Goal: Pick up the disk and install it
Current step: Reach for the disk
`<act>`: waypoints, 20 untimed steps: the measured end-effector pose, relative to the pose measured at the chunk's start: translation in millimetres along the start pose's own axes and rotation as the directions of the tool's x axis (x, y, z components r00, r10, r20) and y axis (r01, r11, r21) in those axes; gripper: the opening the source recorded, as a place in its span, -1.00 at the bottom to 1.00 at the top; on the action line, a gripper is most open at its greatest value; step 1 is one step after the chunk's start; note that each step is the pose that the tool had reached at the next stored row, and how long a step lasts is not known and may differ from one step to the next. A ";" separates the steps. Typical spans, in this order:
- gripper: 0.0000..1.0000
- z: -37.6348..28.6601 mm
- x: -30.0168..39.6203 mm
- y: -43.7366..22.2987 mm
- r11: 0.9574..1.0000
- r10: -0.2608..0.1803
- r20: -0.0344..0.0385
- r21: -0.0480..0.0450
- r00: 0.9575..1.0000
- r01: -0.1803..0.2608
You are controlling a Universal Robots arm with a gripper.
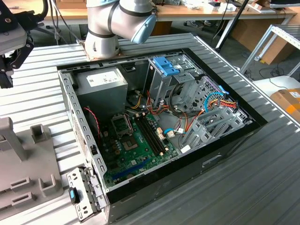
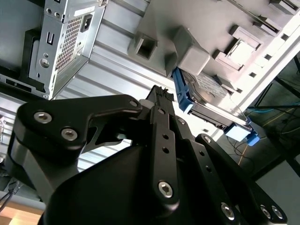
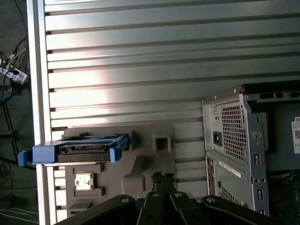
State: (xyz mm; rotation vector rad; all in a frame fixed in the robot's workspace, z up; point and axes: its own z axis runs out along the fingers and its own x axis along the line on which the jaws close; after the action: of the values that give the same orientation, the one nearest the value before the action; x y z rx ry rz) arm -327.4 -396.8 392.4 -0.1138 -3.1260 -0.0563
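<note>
"Where was the disk [image 3: 86,149]?"

"On its edge in a slot of the grey holder [image 3: 150,159], blue frame outward. In both wrist views the holder sat on the ribbed table [image 3: 140,56], beside the back of the case [image 3: 234,140] but apart from it."

"And your gripper [image 3: 163,177]?"

"My fingertips were pressed together with nothing between them. I had hold of nothing. In the first wrist view they hung over the holder, near the disk and clear of it."

"What did the exterior view give?"

"The case lay open on the table, its board [image 1: 136,145] facing up and a cage [image 1: 164,79] with a blue latch [image 1: 166,64] standing inside. My gripper was at the exterior view's left, above the table and well apart from the case."
</note>
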 end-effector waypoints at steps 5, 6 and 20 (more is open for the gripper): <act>-0.79 0.3 11.5 -0.6 1.000 0.000 0.000 0.000 1.000 0.000; -0.79 0.3 11.6 -0.6 1.000 -0.001 0.000 0.000 1.000 0.001; -0.79 0.3 14.9 -0.8 1.000 0.000 0.000 0.000 1.000 0.000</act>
State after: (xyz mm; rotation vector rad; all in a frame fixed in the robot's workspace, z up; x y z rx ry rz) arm -342.3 -396.5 392.3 -0.1133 -3.1261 -0.0562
